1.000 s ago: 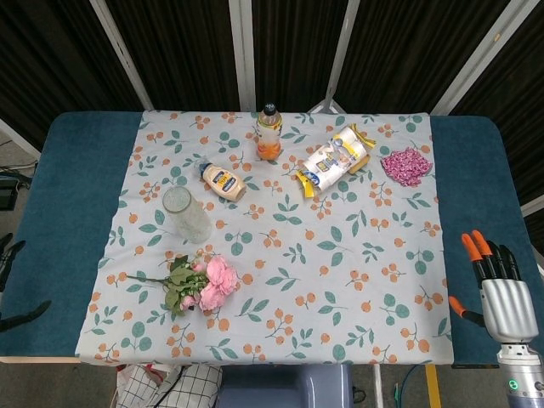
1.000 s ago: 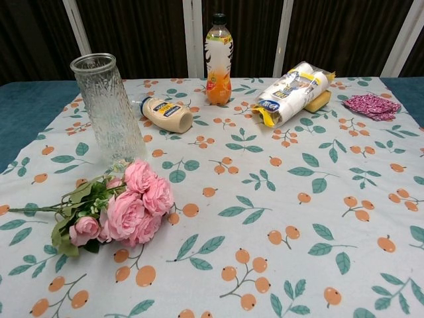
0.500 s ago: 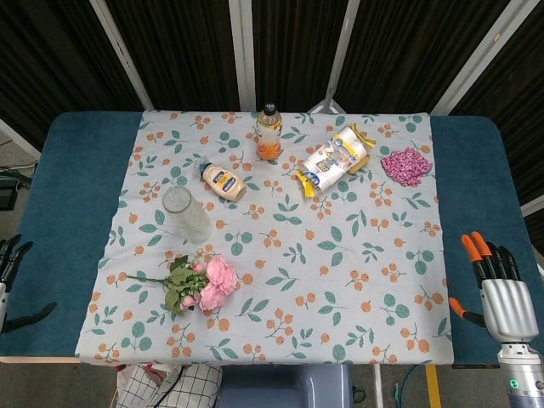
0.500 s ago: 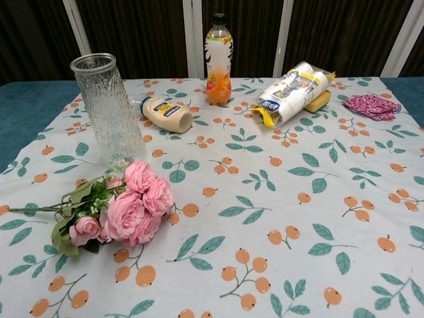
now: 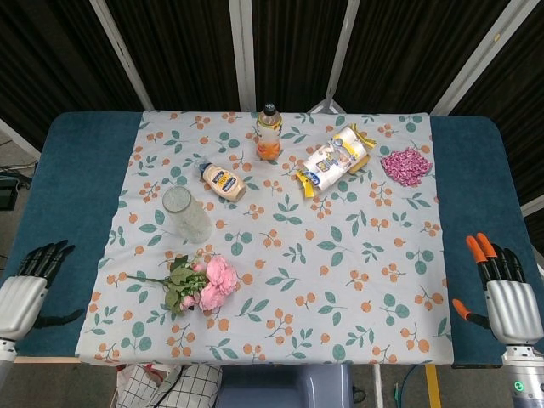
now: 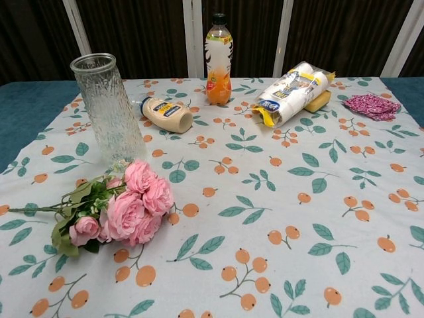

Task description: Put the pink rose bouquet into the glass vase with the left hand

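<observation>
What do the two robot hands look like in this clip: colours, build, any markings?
Both have ribbed silver metal backs. The right robot hand has black fingers, two of them and the thumb orange-tipped, on a grey wrist with a small green light. The left robot hand shows only dark fingers. Neither appears in the chest view.

glass vase (image 5: 185, 212) upright on floral cloth (image 5: 340, 255) | pink rose bouquet (image 5: 202, 284) lying just in front of vase | left hand (image 5: 27, 293) well left of vase, empty, fingers apart | right hand (image 5: 507, 293) far right, empty
</observation>
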`<state>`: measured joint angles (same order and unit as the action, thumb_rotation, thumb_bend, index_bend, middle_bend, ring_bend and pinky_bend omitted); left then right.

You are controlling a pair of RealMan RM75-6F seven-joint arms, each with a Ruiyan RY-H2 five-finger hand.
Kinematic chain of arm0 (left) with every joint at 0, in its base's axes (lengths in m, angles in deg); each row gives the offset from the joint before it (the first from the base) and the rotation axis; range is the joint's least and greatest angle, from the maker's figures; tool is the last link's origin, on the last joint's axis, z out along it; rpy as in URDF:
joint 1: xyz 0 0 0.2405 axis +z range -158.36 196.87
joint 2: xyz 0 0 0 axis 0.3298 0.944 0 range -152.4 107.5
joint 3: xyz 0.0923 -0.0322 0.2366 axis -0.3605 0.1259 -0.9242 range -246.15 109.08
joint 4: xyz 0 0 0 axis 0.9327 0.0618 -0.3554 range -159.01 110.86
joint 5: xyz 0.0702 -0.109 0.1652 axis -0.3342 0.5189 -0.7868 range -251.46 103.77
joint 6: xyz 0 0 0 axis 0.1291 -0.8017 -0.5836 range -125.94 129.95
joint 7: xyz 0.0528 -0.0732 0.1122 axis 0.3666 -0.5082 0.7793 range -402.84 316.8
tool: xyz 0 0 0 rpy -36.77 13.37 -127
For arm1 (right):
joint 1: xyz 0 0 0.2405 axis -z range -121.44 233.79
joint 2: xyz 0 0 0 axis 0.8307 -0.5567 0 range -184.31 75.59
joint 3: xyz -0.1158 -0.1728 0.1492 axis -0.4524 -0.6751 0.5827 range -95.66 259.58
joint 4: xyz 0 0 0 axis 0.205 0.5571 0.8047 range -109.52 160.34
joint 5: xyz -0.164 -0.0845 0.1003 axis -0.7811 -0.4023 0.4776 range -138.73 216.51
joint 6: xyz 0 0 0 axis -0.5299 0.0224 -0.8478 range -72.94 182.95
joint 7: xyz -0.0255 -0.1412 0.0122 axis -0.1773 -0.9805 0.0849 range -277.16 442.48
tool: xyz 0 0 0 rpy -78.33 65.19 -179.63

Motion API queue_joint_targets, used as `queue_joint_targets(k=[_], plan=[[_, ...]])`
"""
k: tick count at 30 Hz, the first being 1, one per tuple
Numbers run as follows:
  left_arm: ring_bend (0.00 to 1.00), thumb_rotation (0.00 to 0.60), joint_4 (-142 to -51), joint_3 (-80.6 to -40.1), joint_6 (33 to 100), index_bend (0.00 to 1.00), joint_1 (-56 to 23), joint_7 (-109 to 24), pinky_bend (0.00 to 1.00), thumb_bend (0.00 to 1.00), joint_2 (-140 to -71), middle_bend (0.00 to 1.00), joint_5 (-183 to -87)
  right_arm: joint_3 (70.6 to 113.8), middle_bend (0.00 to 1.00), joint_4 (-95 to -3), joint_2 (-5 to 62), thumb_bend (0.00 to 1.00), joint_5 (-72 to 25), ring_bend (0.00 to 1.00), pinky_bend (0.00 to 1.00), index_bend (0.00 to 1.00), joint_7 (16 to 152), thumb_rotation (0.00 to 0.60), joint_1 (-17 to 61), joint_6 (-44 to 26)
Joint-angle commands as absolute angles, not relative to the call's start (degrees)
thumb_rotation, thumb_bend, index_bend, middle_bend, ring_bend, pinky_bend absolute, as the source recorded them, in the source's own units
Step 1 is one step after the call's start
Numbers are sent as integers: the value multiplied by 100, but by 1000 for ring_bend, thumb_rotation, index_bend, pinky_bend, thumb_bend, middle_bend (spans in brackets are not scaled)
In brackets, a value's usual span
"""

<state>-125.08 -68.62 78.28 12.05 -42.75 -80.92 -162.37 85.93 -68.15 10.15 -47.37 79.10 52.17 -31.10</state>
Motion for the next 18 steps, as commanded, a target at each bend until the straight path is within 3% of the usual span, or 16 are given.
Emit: queue_joint_targets(k=[1,18], plan=[[0,600,-12800,-6731,7294,80,806,-3725,10,36,-8158,31,-15970,8602,0,-6815,1013,221,-4728,41,61,0,7916,600,5220,-3117],[0,600,-13333,-6581,6111,80,-63,-2050,34,20,-9290,78,-14940,8661,0,-6816,933,221,-4659,41,61,0,8157,600,5272,-3197]])
